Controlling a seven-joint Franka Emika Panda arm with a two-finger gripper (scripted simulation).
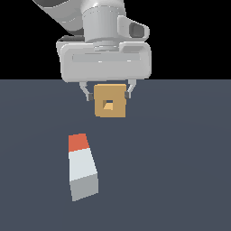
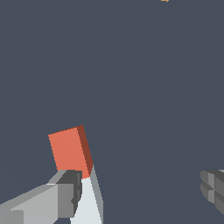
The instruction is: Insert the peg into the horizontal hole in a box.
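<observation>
Though I look for labels or writing, none can be read on any surface. The peg lies on the dark floor in the lower left-centre of the exterior view: a square bar w/ an orange-red end toward the top of the frame, a white middle and a pale grey end nearest the camera, leaning slightly. The box is a small tan block just above frame centre, w/ its square hole facing the camera, well apart from the peg. My arm comes in from the upper left of the exterior view, wrist pointing down, pale hand body sitting over the box. My gripper is spread wide and holds nothing; the fingertips show either side of the box's top edge. In the wrist view the peg's red end sits just beside one finger; contact I can't tell.
</observation>
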